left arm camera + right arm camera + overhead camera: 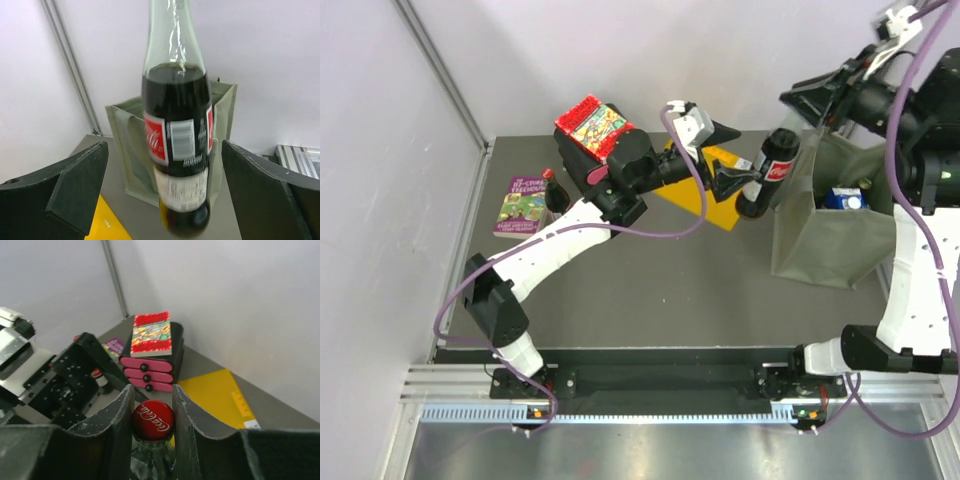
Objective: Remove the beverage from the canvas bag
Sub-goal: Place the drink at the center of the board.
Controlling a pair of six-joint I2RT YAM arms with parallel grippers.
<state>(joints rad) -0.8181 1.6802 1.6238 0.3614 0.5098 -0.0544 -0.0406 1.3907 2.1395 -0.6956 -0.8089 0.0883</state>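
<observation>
A glass cola bottle [778, 165] with a red label hangs upright in the air, just left of the olive-green canvas bag [830, 225]. My right gripper [152, 407] is shut on its red cap [153, 421] from the side. My left gripper [167, 200] is open, one finger on each side of the bottle's lower body [180, 145], not touching it. In the top view the left gripper [748, 155] reaches in from the left. The bag [125, 145] stands open behind the bottle, with a blue carton [845, 198] inside.
A flat yellow folder [705, 195] lies under the left gripper. A black box with pink drawers [150, 372], a red book on top [590, 125], stands at the back. A purple book [523, 205] and a small red-capped bottle [552, 190] sit at the left.
</observation>
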